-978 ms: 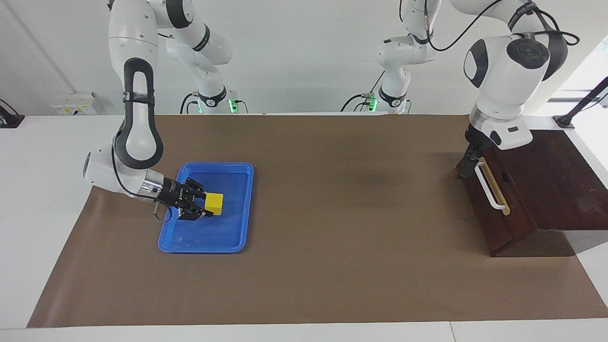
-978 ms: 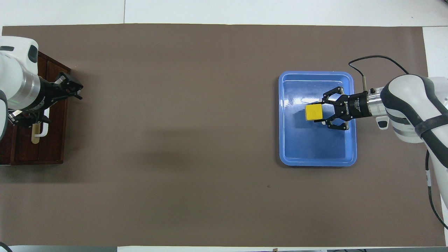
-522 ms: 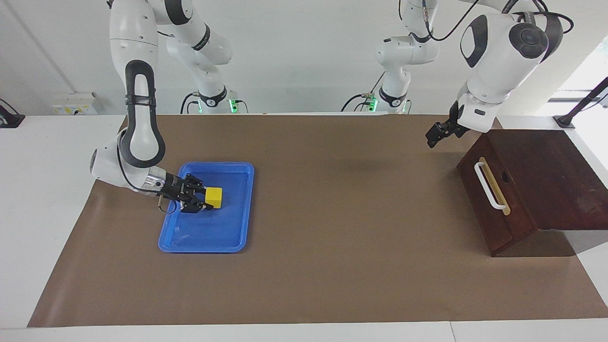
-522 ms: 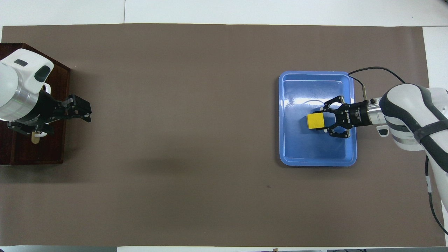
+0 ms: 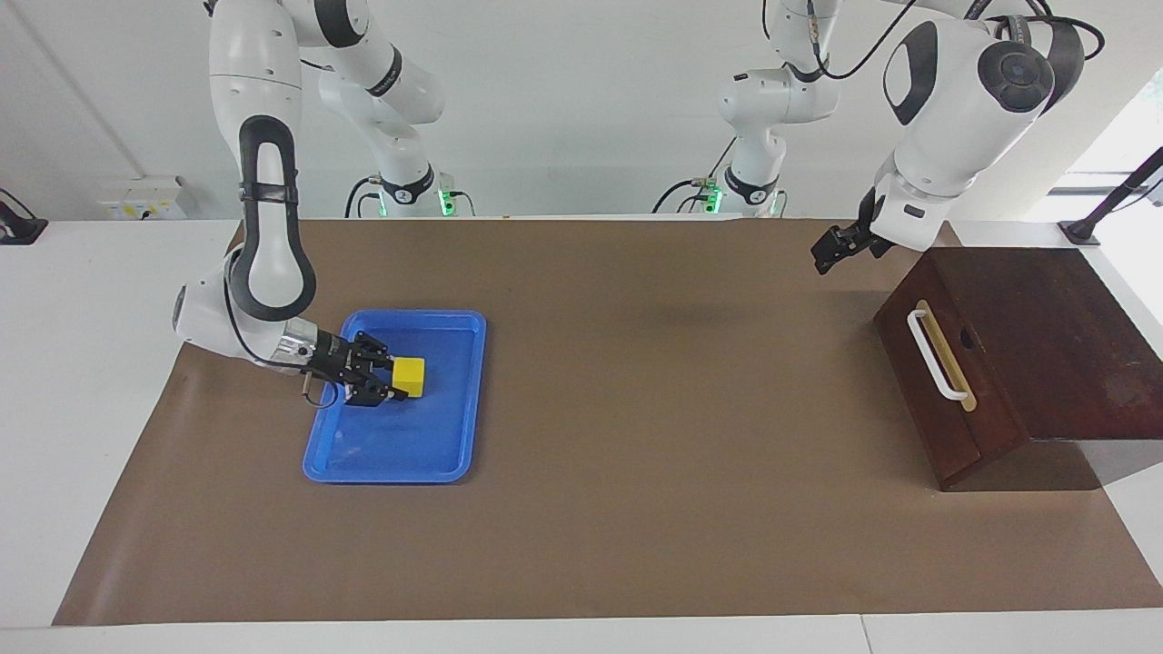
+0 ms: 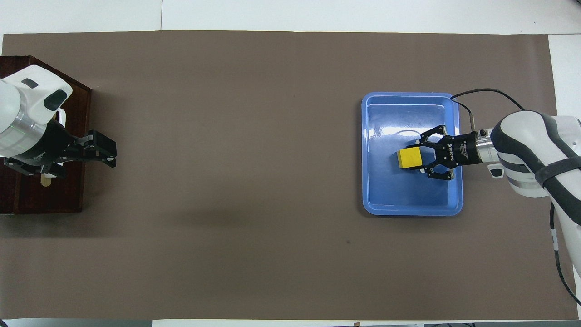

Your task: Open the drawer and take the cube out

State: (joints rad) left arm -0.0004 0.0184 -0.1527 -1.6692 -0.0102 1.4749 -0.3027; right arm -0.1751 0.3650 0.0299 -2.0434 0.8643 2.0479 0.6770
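Observation:
The yellow cube is inside the blue tray, at or just above its floor. My right gripper lies nearly level over the tray and is opening around the cube. The dark wooden drawer with its white bar handle is closed in its box at the left arm's end of the table. My left gripper hangs in the air over the mat beside the box and touches nothing. In the overhead view the left gripper and its arm hide most of the handle.
A brown mat covers the table. The blue tray sits at the right arm's end. White table shows around the mat's edges.
My left gripper shifted a little sideways in the air, still near the box. My right gripper sank slightly into the tray with the cube.

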